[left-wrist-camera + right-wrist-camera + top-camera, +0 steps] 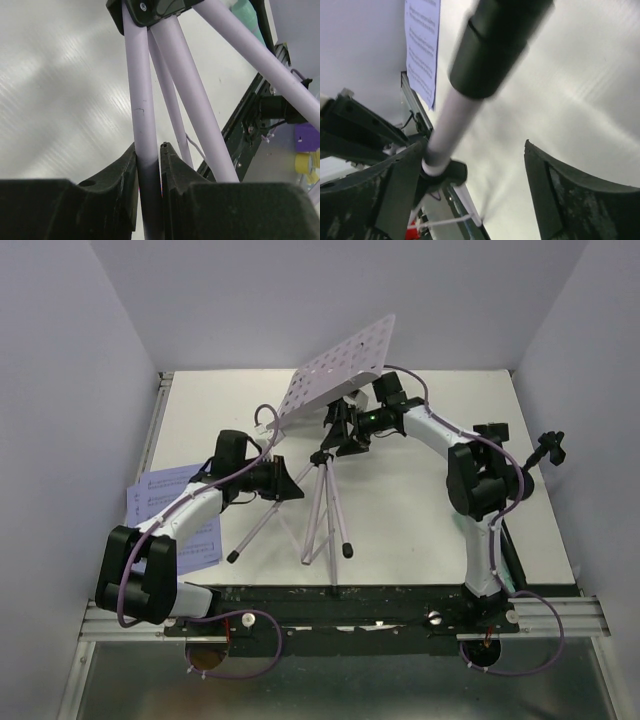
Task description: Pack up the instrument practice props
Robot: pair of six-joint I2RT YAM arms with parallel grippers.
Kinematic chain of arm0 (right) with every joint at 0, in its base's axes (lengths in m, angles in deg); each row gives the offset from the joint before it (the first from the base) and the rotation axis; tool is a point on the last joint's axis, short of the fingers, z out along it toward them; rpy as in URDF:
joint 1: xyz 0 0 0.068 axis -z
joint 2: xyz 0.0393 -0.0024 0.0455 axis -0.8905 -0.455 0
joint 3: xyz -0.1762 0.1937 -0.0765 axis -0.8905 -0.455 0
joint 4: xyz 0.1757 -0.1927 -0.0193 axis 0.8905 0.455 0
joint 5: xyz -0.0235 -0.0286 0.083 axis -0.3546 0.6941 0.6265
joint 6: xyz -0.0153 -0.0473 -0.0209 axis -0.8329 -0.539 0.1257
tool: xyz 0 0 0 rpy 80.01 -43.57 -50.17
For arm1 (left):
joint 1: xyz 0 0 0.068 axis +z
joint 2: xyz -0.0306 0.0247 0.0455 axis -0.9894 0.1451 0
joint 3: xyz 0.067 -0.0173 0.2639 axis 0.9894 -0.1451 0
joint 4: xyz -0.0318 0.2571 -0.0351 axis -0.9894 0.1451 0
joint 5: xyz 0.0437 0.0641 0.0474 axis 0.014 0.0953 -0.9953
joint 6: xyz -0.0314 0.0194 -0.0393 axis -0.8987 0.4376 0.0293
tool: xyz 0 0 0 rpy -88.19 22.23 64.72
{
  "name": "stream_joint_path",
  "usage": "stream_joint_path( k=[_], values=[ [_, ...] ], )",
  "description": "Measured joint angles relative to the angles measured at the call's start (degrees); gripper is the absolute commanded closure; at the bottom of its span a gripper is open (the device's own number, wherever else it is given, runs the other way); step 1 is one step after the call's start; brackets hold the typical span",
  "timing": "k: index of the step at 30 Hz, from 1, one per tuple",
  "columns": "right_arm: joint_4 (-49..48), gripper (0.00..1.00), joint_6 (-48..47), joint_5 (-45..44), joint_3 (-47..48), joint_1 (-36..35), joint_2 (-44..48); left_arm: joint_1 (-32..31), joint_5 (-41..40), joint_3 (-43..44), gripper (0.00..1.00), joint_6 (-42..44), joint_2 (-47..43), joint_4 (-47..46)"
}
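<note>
The left gripper [149,150] fills the bottom of its wrist view. Its black fingers [120,180] are clenched on one lilac tripod leg [142,100] of the music rack [335,375], with the tube pinched between them. The other two legs run up beside it to the black hub [155,10] at the top of that view.

From above, the left arm reaches in from the near left, its gripper pointing right at the leg that splays toward the near left. The rack stands upright in the middle of the desk [420,520], its perforated tray tilted at the far side.

The right arm rises from its base at the near right, bends at the elbow and reaches back left to the rack's shaft just under the tray. The right gripper [470,150] is released, its fingers [570,200] wide apart. The shaft with its black collar [495,45] passes close to one finger; I cannot tell whether it touches.

Printed sheet-music pages [165,505] lie flat at the desk's left edge, partly under the left arm. A mint-green microphone [247,17] shows beyond the legs, mostly hidden. A black mic holder [549,448] stands at the desk's right edge, well apart from both grippers.
</note>
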Motion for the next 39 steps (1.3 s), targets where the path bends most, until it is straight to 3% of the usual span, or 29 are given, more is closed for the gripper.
stream_joint_path(
  k=[4,13,24,33,34,36,39],
  values=[
    [-0.44,0.01,-1.53,2.27,-6.78,2.21,2.45,2.03,-0.24,-1.84,1.00,-1.73,-0.31,-3.93],
    [3.06,0.01,-1.81,1.25,-21.22,7.45,21.35,4.83,-1.18,-5.77,1.00,-5.90,-2.67,-12.44],
    [11.13,0.03,-7.28,-18.10,-22.73,5.03,31.87,2.89,-5.55,-6.99,1.00,-7.52,-1.16,-13.68],
    [8.96,0.09,-8.66,-11.34,-27.17,4.96,34.62,0.96,-9.94,-6.99,1.00,-7.10,-0.46,-13.22],
    [8.09,0.09,-8.22,-10.12,-27.56,4.94,34.49,0.48,-10.36,-6.86,0.98,-7.10,-0.39,-13.38],
    [6.54,0.09,-7.04,-7.10,-27.91,4.66,33.48,-0.37,-10.84,-6.54,0.63,-7.08,-0.15,-13.49],
    [4.76,0.09,-5.86,-3.52,-27.91,3.52,31.12,-1.57,-11.06,-5.31,0.50,-6.86,0.81,-13.46]
  ],
)
